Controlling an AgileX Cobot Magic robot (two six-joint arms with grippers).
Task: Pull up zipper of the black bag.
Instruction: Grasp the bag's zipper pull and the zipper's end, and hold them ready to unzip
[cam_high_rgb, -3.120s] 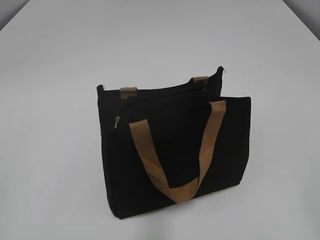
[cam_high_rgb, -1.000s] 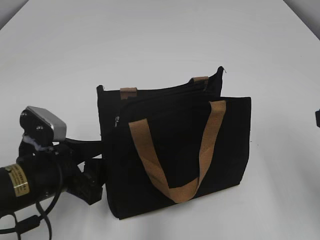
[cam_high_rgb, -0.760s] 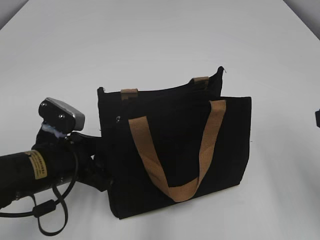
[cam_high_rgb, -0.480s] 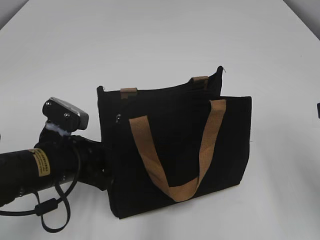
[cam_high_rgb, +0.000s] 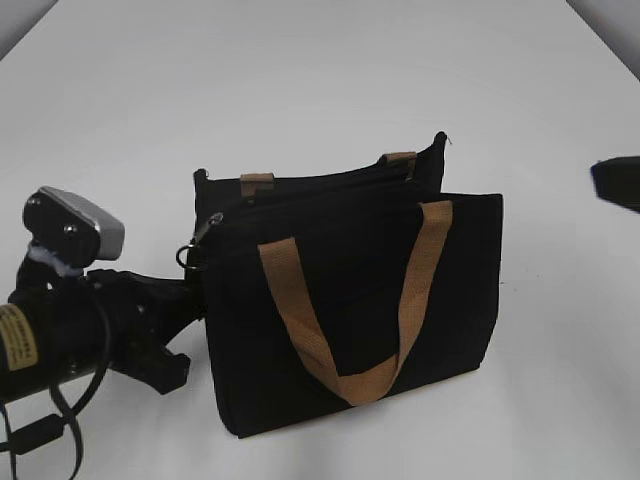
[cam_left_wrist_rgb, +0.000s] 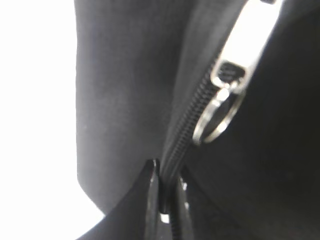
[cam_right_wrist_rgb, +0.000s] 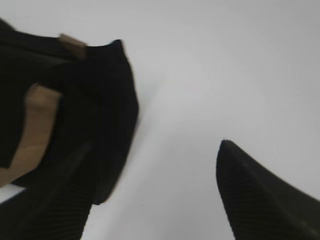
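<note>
Left gripper (cam_high_rgb: 190, 285) at the near-left of the white table (cam_high_rgb: 320, 80), against the left end of the black bag (cam_high_rgb: 350, 310). In the left wrist view its fingers (cam_left_wrist_rgb: 152, 200) are pressed together on the bag's zipper seam just below the zipper (cam_left_wrist_rgb: 235, 65), silver pull and ring hanging free. Bag upright mid-table, tan handle (cam_high_rgb: 350, 300) drooping on its near face. Right gripper (cam_right_wrist_rgb: 155, 200) beyond the bag's right end, toward the right edge, fingers spread, touching nothing.
</note>
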